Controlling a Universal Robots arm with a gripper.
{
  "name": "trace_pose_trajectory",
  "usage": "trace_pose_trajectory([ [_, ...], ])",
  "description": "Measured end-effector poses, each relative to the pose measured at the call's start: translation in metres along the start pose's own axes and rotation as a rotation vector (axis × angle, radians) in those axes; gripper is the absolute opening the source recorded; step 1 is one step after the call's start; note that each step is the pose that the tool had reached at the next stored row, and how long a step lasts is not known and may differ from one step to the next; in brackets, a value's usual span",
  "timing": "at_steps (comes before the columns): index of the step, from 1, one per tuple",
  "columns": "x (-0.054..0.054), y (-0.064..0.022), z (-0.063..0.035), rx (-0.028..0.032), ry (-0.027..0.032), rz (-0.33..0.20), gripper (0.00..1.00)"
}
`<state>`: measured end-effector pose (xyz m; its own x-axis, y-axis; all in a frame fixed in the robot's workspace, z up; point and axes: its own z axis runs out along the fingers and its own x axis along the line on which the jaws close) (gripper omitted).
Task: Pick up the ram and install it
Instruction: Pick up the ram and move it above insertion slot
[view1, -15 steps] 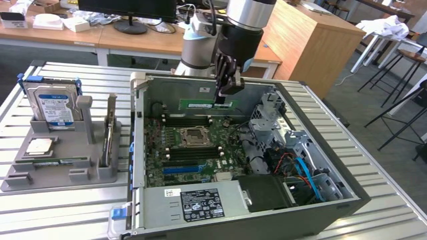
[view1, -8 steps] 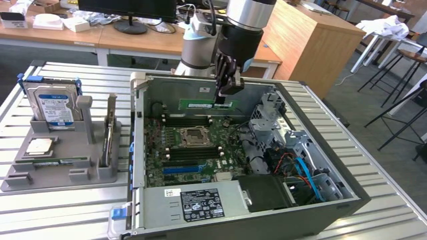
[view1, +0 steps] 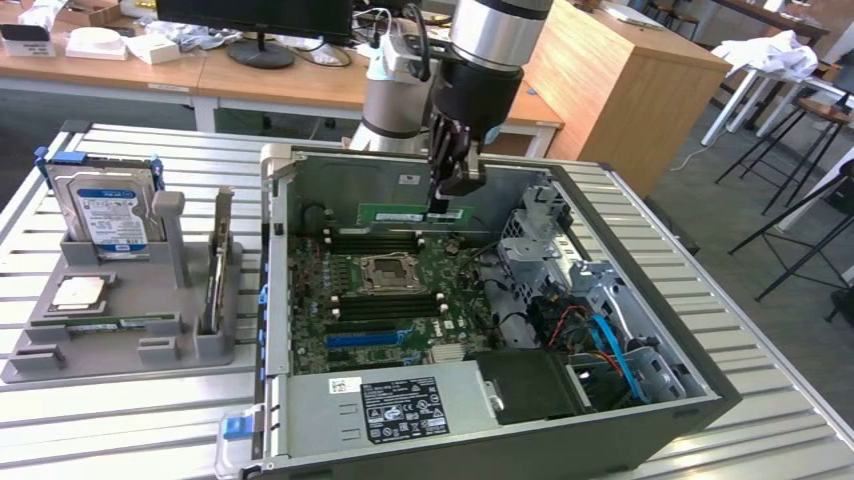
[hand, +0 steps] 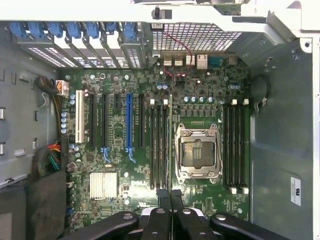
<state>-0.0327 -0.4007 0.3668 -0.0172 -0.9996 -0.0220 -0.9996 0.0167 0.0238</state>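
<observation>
Black two-fingered gripper (view1: 447, 203) on the silver arm is clamping the long, thin green circuit-board ram (view1: 400, 214) near one end of its upper edge, and is carrying it level above the far part of the open grey metal computer case (view1: 694, 400). In the wrist view the gripper (hand: 171, 197) is pinching the ram (hand: 171, 145) so that it is showing edge-on as a thin line. That line is running parallel to the black memory slots (hand: 159, 145) and lying between them and the silver-framed square processor socket (hand: 198, 150). Gripping from above is leaving the contact edge free and facing the green motherboard (view1: 334, 300); the stick appears to be hanging clear of the slots, not seated. A grey moulded parts holder (view1: 120, 330) with a blue-labelled hard drive (view1: 110, 215) is standing well apart at the exterior view's left.
</observation>
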Motion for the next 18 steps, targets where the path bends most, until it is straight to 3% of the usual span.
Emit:
trace_pose_trajectory([
  [6,0.0002,-0.0002,0.0086,0.0004,-0.0002,0.000,0.11],
  [18,0.0079,-0.0003,0.0087,0.0004,-0.0002,0.000,0.11],
])
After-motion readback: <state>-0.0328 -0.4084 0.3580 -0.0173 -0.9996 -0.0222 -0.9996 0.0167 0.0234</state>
